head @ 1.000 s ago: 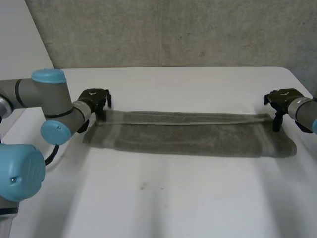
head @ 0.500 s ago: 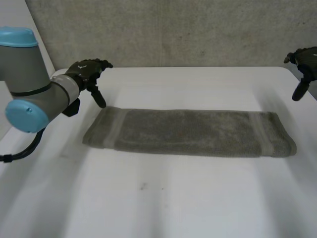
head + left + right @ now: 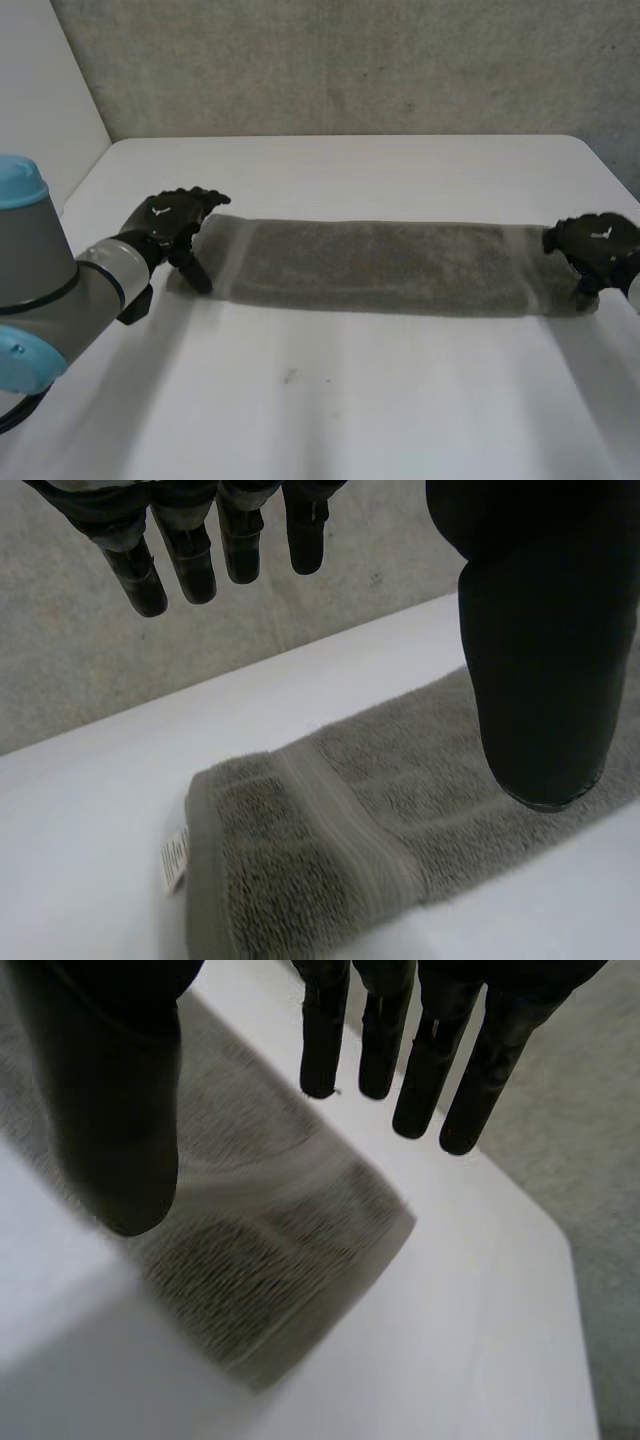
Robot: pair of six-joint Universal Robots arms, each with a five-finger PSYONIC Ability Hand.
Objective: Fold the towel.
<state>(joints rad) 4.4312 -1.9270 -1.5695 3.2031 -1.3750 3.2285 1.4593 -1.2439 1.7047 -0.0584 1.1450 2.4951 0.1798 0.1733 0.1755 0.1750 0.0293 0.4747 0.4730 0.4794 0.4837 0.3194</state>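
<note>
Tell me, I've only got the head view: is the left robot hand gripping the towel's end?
Observer: No. Its wrist view shows the left robot hand open, with the fingers straight, the thumb apart and nothing pinched between them. The towel lies below it.
Operator: And the right one?
Observer: The right robot hand is open too. Its straight fingers hang over the towel's other end, with no cloth between them and the thumb.

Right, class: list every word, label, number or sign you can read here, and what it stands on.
No text here is readable.
Small tag on the towel end: print too small to read.
Backs of the left robot hand and the right robot hand: a small white mark each, no letters legible.
</note>
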